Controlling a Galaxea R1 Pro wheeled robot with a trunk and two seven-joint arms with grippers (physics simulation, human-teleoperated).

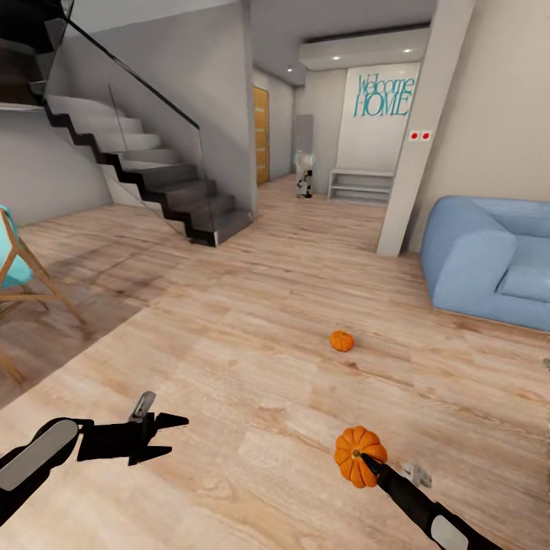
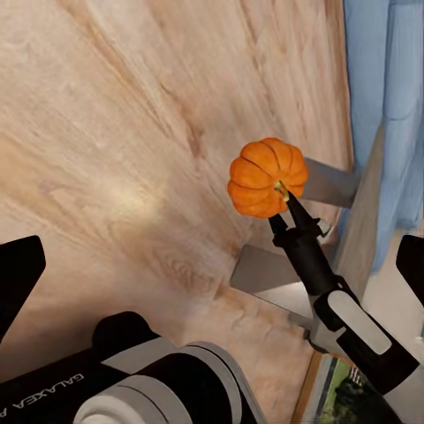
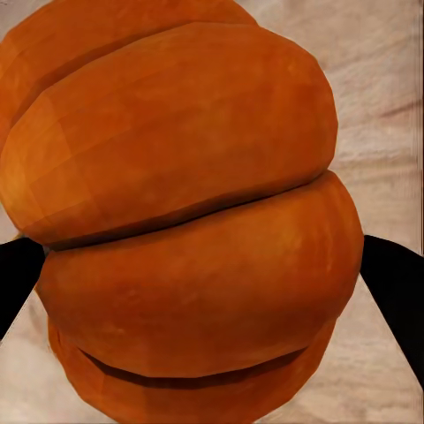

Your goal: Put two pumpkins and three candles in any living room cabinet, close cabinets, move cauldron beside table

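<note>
Pumpkin [image 1: 359,456]: clamped between right gripper [image 1: 365,461] fingers, lifted off the wood floor [image 1: 252,359] for carrying.
Second pumpkin [image 1: 341,341]: on floor ahead, near blue sofa [image 1: 489,260].
Left gripper [image 1: 164,435]: spread open, empty, free to grasp.

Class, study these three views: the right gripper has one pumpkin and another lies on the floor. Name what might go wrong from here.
1. The right gripper holds the pumpkin by the fingertips, judging by the left wrist view; the round ribbed body might slip when carried.
2. The second pumpkin lies loose on the wooden floor ahead; the base could nudge it and set it rolling.
3. The left gripper is open and empty, low near the floor.
</note>
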